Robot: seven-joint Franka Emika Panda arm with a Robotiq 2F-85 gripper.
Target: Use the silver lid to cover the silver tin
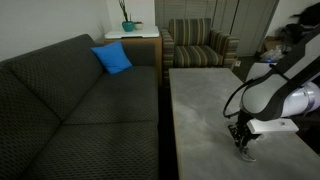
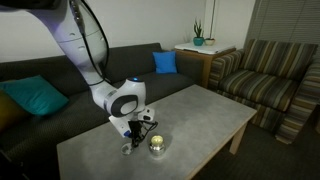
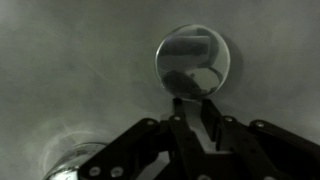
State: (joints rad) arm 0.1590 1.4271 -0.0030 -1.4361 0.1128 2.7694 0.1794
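One silver lid (image 3: 193, 58), one silver tin (image 2: 157, 146), one table (image 2: 205, 108). Fingers (image 3: 181, 122) partly open, by silver lid rim at lid's 6 o'clock. Wrist view: silver tin at 8 o'clock from fingers, apart from lid, standing on table. Lid not on tin. Background: one sofa (image 1: 70, 95), one blue cushion (image 1: 113, 58).

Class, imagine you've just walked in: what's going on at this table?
A robot arm is reaching down to a grey table. Its end effector is partly open at the near edge of the silver lid, which lies on the tabletop. The silver tin stands close beside it, not yet covered.
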